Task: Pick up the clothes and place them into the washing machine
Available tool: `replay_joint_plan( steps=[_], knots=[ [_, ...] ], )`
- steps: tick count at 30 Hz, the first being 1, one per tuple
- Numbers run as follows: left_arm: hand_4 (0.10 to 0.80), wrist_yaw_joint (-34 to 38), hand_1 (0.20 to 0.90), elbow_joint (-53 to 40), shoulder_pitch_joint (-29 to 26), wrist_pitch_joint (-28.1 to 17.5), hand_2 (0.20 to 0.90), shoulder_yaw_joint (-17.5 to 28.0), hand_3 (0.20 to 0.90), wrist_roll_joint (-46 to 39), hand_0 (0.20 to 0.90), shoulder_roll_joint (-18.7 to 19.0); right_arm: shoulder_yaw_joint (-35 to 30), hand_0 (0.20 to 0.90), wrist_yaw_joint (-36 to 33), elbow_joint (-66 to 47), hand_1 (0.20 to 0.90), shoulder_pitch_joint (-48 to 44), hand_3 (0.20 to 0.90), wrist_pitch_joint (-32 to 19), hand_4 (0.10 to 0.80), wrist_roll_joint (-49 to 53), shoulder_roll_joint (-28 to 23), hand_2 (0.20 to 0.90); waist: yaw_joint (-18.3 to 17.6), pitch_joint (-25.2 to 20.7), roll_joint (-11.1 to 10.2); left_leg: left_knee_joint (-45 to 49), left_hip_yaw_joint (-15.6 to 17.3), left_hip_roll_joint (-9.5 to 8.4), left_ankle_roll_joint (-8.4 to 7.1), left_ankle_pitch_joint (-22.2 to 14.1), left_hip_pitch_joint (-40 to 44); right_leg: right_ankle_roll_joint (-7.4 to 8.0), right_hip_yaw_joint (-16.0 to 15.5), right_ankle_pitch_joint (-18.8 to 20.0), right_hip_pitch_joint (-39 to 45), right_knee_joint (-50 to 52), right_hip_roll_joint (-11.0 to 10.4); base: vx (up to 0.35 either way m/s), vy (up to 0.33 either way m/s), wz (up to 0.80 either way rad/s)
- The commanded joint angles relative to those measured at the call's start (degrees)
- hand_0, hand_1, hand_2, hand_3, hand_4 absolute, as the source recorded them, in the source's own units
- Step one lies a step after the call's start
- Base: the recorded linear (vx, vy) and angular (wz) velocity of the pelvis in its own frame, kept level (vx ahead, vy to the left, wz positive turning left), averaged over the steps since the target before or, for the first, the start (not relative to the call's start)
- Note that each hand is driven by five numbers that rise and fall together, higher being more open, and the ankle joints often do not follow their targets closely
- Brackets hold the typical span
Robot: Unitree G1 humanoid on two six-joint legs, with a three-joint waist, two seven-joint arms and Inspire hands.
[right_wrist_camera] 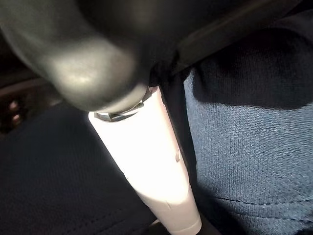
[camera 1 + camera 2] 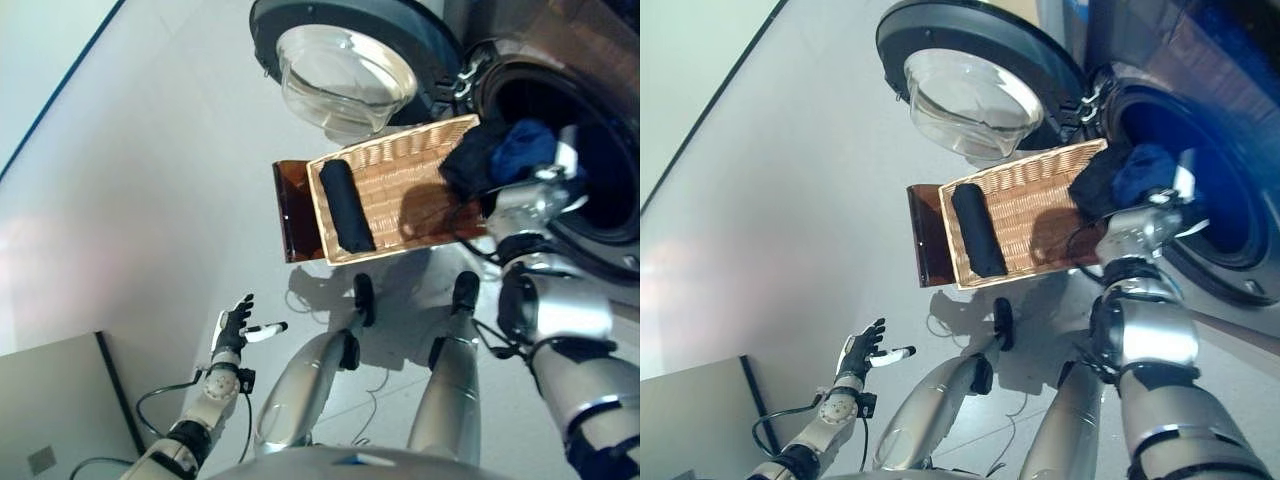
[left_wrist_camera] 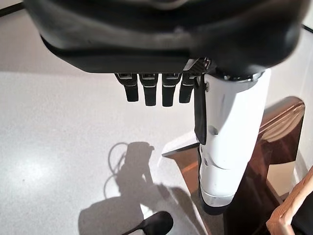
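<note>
Left hand (image 2: 232, 326) hangs low at the robot's left, over bare grey floor (image 2: 130, 200), fingers straight and spread, white-capped thumb out to the side; it holds nothing. Left wrist view confirms: fingers (image 3: 151, 90) hang straight, thumb extended, floor beyond them.

Cabinet corner (image 2: 60, 400), pale grey, sits at the near left edge, apart from the hand.

Stand (image 2: 295, 210), brown and glossy, rests on the floor further out; the wicker basket (image 2: 400, 160) lies on it, its left rim overhanging part of the brown surface. Inside the basket, along its left wall, lies one dark rolled garment (image 2: 346, 205). Rest of the basket floor is bare weave.

Right hand (image 2: 548, 185) is up at the basket's far right corner, at the mouth of the washer drum (image 2: 610, 180). Clothes (image 2: 505, 155), a black piece and a blue piece bunched together, sit at the hand, straddling the basket's right end and the drum's lip. Right wrist view shows the white thumb pressed against blue knit and dark fabric on either side; the fingers are hidden by cloth, so cannot tell whether the hand is clamped on it.

Washer door (image 2: 345, 50) stands swung open, beyond the basket, its clear glass bowl facing the camera.
</note>
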Motion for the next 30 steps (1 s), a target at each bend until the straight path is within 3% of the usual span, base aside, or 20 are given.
replay_joint_plan(
  steps=[1, 6, 7, 9, 18, 23, 30],
  knots=[
    [0.800, 1.1, 0.900, -3.1, 1.9, -2.8, 0.900, 0.7, 0.900, -1.6, 0.900, 4.1, 6.9, 0.200, -3.2, -8.4, 0.200, -10.9, 0.200, -6.3, 0.300, -9.4, -14.1, 0.200, 0.1, -0.9, 1.2, 5.7, -3.0, 2.34, -7.22, -3.7, -4.1, -2.46, -1.3, -8.3, -1.2, 7.6, 1.4, -0.047, -0.012, 0.03],
    [0.800, 1.0, 0.900, -4.5, 3.3, -3.3, 0.900, 1.7, 0.900, -2.1, 0.900, 4.7, 12.9, 0.216, -6.7, -10.8, 0.216, -18.5, 0.216, -6.6, 0.312, -13.7, -22.1, 0.216, 0.7, -1.7, 2.7, 4.6, -3.1, 2.22, -7.92, -2.5, -4.8, -2.60, -1.0, -9.4, -3.5, 10.0, 1.4, -0.031, -0.023, 0.07],
    [0.800, 0.9, 0.900, -4.7, 3.8, -3.3, 0.900, 1.5, 0.900, -2.0, 0.900, 4.8, 13.3, 0.900, -6.1, -11.0, 0.900, -19.3, 0.900, -6.5, 0.800, -13.3, -22.7, 0.900, 0.7, -1.8, 3.0, 4.6, -3.2, 2.26, -7.93, -2.4, -5.0, -2.68, -0.9, -9.7, -4.0, 10.7, 1.4, -0.027, -0.020, 0.09],
    [0.800, 0.6, 0.900, -5.0, 3.9, -3.1, 0.900, 1.5, 0.900, -2.2, 0.900, 4.8, 15.7, 0.900, -4.1, -9.1, 0.900, -20.0, 0.900, -5.1, 0.800, -12.7, -24.0, 0.900, 0.8, -1.8, 3.0, 4.7, -3.2, 2.19, -8.07, -2.2, -5.3, -2.82, -0.6, -10.0, -4.6, 11.5, 1.6, -0.016, -0.031, 0.06],
    [0.800, -0.4, 0.900, -1.6, 3.3, -1.8, 0.900, 0.2, 0.900, -3.1, 0.900, 2.8, 12.2, 0.900, 1.8, 0.9, 0.900, -15.6, 0.900, -2.3, 0.800, -6.3, -17.3, 0.900, 0.5, -2.3, 4.1, 4.6, -2.8, 1.92, -7.51, -2.6, -4.5, -3.16, 0.0, -10.0, -4.8, 11.9, 2.1, 0.000, 0.000, 0.00],
    [0.800, -1.0, 0.900, -0.9, 2.8, -1.4, 0.900, -0.3, 0.900, -3.1, 0.900, 2.1, 9.5, 0.900, 3.4, 3.3, 0.900, -11.3, 0.900, -1.2, 0.800, -5.4, -11.5, 0.900, 0.7, -2.2, 5.0, 4.0, -2.5, 1.71, -7.39, -2.4, -3.5, -3.27, -0.2, -9.7, -3.6, 11.3, 2.3, 0.000, 0.000, 0.00],
    [0.800, -0.8, 0.900, 1.1, 1.9, -0.9, 0.900, -0.6, 0.900, -2.5, 0.900, 1.4, 7.6, 0.900, 4.9, 4.1, 0.900, -7.1, 0.900, -1.2, 0.800, -3.9, -4.9, 0.900, 0.5, -2.0, 4.3, 5.0, -2.5, 1.88, -7.18, -2.8, -3.6, -3.60, -0.4, -9.6, -3.1, 11.3, 2.5, -0.004, 0.002, -0.04]
  ],
)
